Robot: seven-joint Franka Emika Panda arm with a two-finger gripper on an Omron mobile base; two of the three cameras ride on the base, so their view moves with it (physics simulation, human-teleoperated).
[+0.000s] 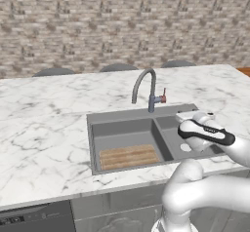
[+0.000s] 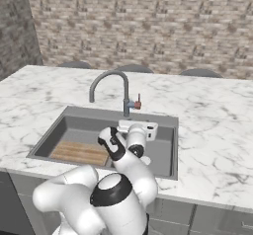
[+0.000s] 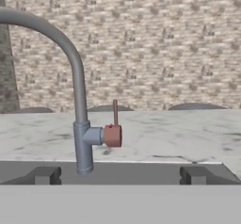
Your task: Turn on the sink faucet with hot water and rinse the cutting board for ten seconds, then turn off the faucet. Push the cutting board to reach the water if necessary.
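The sink faucet [image 3: 80, 119] rises from the back rim of the sink [image 1: 127, 115], its reddish lever upright at its side and its spout arched over the basin holding the cutting board [image 1: 129, 156]. The gripper [image 3: 120, 175] faces the faucet just in front, jaws spread wide and empty, apart from the lever. The sink is set into a marble surface [image 1: 44, 124].

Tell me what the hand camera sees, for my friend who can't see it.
A grey faucet stands close ahead with its reddish lever pointing straight up. Two dark fingertips of the open tool sit below it, with white marble counter and brick wall behind.
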